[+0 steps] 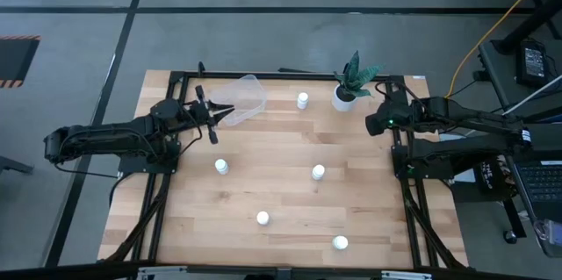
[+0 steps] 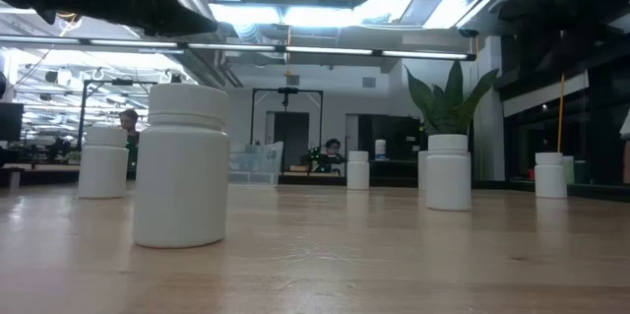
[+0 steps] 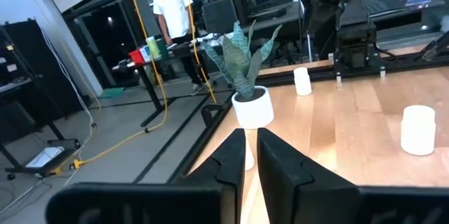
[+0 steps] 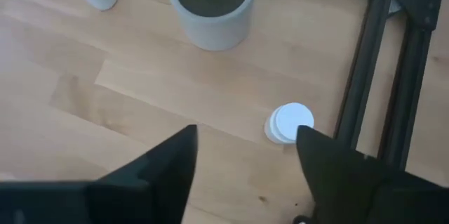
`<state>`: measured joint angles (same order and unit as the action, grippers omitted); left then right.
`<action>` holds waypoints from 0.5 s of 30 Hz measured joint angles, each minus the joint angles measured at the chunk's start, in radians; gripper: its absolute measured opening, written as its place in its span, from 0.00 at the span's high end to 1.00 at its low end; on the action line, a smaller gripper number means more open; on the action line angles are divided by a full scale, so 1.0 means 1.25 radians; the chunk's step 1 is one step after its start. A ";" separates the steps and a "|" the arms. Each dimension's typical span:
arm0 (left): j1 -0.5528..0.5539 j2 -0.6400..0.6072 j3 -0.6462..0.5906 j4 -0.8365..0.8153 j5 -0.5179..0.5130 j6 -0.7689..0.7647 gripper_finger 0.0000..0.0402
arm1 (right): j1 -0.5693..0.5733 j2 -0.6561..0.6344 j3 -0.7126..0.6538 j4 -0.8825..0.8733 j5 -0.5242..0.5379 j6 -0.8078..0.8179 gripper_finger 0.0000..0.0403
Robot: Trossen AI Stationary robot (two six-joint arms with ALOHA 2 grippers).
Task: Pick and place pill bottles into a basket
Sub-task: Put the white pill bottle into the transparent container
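Pickup under way: the right gripper [image 4: 247,136] hangs with its fingers spread wide and empty above a pill bottle [image 4: 290,123], which stands upright just off one fingertip, close to the black table frame [image 4: 365,76]. A clean grasp probably means centring over the cap, dropping until both fingers straddle the body, and keeping the outer finger off the frame. The basket [image 1: 244,97] sits well away, past the plant pot [image 4: 210,15], below the waiting left gripper [image 1: 213,119]. That gripper does not hold the rim.
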<state>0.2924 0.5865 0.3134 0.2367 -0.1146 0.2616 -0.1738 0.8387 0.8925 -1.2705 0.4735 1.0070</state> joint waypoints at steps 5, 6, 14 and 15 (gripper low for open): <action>0.000 0.000 0.000 0.000 0.000 0.000 0.88 | 0.000 0.000 0.000 -0.021 0.002 0.059 0.33; 0.000 0.000 0.000 0.000 0.000 0.000 0.88 | 0.000 0.000 0.000 -0.024 0.002 0.074 0.34; 0.000 0.000 0.000 0.000 0.000 -0.002 0.87 | 0.000 0.047 0.000 -0.025 -0.001 0.115 0.37; 0.000 0.000 0.000 0.000 0.000 -0.003 0.87 | 0.000 0.058 0.000 -0.024 -0.007 0.115 0.38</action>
<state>0.2927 0.5865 0.3134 0.2361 -0.1146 0.2582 -0.1738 0.9115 0.8921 -1.3002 0.4644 1.1511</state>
